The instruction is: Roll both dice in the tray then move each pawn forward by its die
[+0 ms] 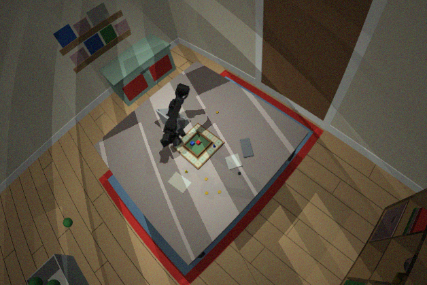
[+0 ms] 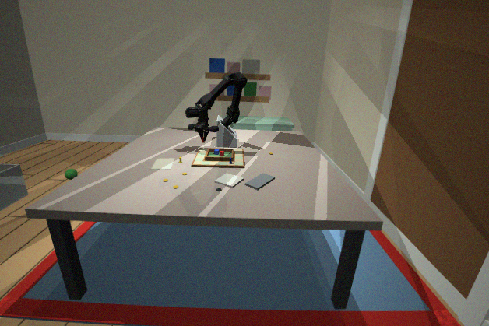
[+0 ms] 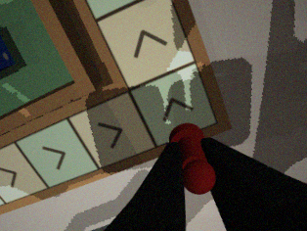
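Observation:
My gripper (image 2: pixel 202 137) (image 3: pixel 189 150) is shut on the red pawn (image 2: pixel 202 141) (image 3: pixel 199 175). It holds the pawn above the board (image 1: pixel 198 164) (image 3: pixel 117 54); in the wrist view the pawn overlaps the outer edge of a corner square. Black arrows mark the squares. The blue die (image 1: pixel 192 143) (image 2: pixel 216 152) (image 3: pixel 6 54) and the red die (image 1: pixel 198 142) (image 2: pixel 221 153) lie in the green-floored tray (image 1: pixel 205 150) (image 2: pixel 219 159). Their top numbers cannot be read now. The blue pawn (image 1: pixel 214 145) (image 2: pixel 230 160) stands on the board's right side in the top and exterior views.
A yellow pawn (image 1: pixel 186 171) (image 2: pixel 181 159) and a pale sheet (image 1: pixel 179 181) (image 2: pixel 162 163) are beside the board. Several yellow discs, a pale pad (image 1: pixel 233 161) (image 2: pixel 229 180), a grey slab (image 1: pixel 246 147) (image 2: pixel 260 181) and a small black disc (image 1: pixel 238 173) (image 2: pixel 219 189) lie around.

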`<control>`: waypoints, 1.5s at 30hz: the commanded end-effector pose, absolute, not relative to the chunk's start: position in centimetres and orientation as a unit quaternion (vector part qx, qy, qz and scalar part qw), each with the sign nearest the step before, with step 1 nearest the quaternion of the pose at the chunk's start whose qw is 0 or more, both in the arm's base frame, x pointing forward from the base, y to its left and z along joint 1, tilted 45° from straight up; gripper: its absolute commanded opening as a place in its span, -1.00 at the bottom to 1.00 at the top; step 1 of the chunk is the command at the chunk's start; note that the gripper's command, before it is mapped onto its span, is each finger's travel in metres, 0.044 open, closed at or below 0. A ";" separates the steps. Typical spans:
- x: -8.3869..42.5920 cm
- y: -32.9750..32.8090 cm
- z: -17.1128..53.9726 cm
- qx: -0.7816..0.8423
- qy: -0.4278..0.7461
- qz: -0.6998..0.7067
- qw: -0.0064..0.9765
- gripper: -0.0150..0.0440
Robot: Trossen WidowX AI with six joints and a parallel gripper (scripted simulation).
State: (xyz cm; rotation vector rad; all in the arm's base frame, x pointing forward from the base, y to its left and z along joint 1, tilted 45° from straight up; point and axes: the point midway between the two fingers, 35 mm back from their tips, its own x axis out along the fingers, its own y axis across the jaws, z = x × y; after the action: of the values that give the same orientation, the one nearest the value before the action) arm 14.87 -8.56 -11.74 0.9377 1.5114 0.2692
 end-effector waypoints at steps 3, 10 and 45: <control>15.0 -6.8 -13.5 0.411 0.658 0.119 0.619 -0.49; 15.1 -6.2 -14.1 0.411 0.658 0.119 0.619 -0.49; 14.7 -8.7 -11.6 0.410 0.659 0.118 0.619 1.00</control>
State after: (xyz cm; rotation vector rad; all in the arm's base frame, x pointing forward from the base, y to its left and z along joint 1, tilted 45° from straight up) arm 14.74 -6.76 -13.19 0.9578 1.5266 0.2801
